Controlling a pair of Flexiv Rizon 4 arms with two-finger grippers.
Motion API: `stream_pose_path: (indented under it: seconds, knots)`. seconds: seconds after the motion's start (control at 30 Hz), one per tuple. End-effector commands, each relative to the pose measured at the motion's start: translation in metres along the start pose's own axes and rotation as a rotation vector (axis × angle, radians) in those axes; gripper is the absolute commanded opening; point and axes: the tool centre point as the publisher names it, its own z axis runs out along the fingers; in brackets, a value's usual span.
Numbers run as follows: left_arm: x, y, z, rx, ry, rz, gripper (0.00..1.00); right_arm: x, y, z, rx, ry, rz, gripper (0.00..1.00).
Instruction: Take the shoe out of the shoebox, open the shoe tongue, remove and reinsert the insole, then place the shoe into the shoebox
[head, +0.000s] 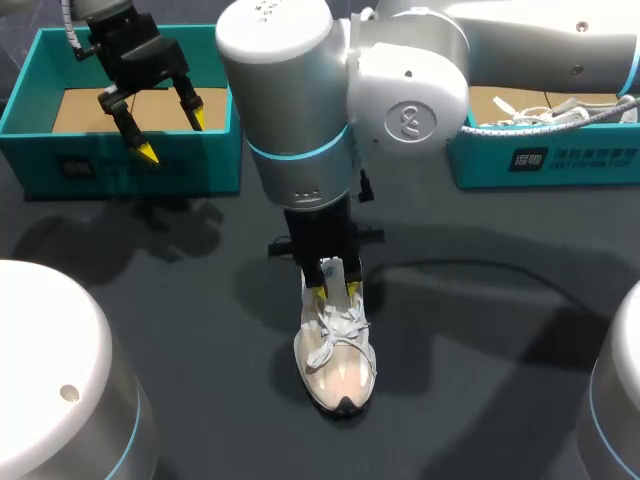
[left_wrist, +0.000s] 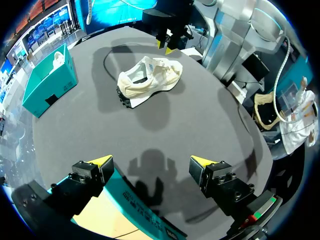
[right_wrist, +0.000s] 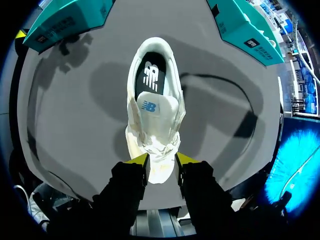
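Note:
A white mesh shoe (head: 340, 362) stands on the dark table near the middle, toe toward the table's front. My right arm reaches in over it. The right gripper (head: 336, 290) points down, its yellow tips close together above the laced upper (right_wrist: 161, 150), not touching it. Beyond the fingers, the tongue (right_wrist: 150, 107) and the dark insole (right_wrist: 150, 77) show in the shoe's opening. My left gripper (head: 172, 135) hangs open over the teal shoebox (head: 120, 172) at the back left, holding nothing. From there the shoe (left_wrist: 150, 80) and the right gripper (left_wrist: 165, 47) show far ahead.
A second teal box (head: 540, 160) at the back right holds white paper and laces. The right arm's bulky elbow hangs over the table's back middle. The shadow of a cable loops on the table to the right of the shoe (right_wrist: 152, 115).

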Motion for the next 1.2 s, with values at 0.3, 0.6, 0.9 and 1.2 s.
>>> stream_pose_path:
  seconds: [0.3,0.6,0.9,1.2]
  knots:
    - [0.0,0.0,0.0,-0.002,0.001,0.001,1.0,0.004,0.028,0.014,-0.03,0.041,-0.073,0.25]
    - [0.0,0.0,0.0,-0.002,0.001,0.001,1.0,0.003,0.045,0.045,-0.024,0.119,-0.091,0.24]
    - [0.0,0.0,0.0,-0.002,0.001,0.001,1.0,0.008,0.042,0.024,-0.085,0.083,-0.122,0.24]
    - [0.0,0.0,0.0,-0.002,0.001,0.001,1.0,0.007,0.049,0.029,-0.085,0.088,-0.163,0.27]
